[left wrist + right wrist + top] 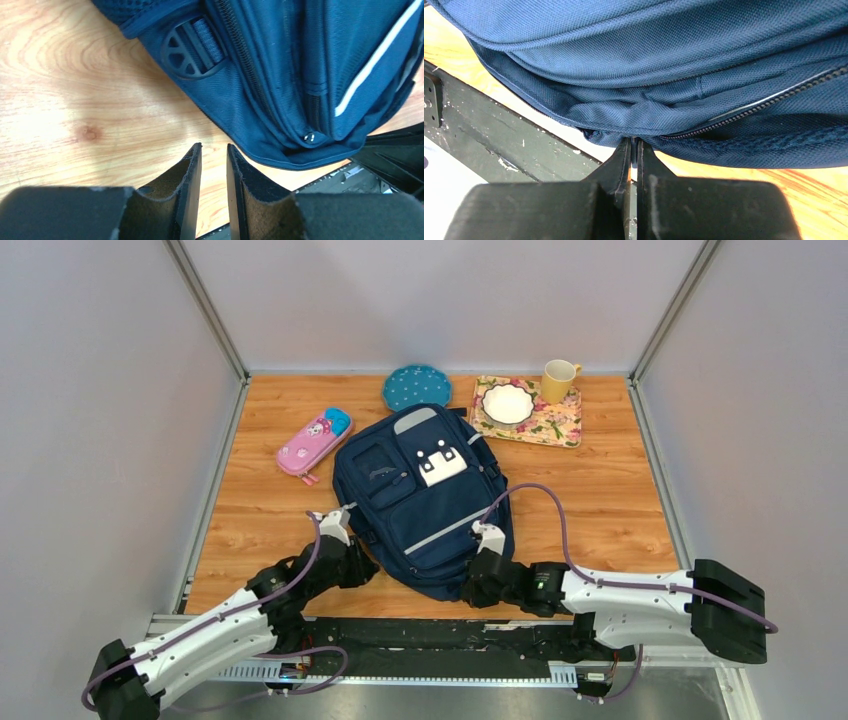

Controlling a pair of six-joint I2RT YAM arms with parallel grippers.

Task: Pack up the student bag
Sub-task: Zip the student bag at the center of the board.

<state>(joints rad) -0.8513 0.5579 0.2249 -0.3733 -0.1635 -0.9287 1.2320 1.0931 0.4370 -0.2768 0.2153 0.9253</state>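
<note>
Two fingers of the left gripper point(214, 148) stand slightly parted and empty, just beside the student bag point(425, 502). The right gripper point(634, 143) is closed, its tips against the bag's puckered near seam by a zip. Navy with pale stripes, a white patch and a grey top panel, the bag lies flat mid-table point(610, 505).

The bench point(620, 510) carries six loose items, one of each kind: one student bag point(425, 505), one pink pencil case point(313, 445), one blue dotted plate point(416, 387), one floral tray point(555, 426), one white bowl point(508, 403) and one yellow mug point(558, 380). The rig comprises two arms, the left arm point(215, 630) and the right arm point(630, 595), and two grippers, the left gripper point(214, 150) and the right gripper point(634, 142). On the bag front, count one white patch point(441, 465) and what appear to be two zip pockets point(380, 472), though the overhead view is too coarse to confirm that figure.
</note>
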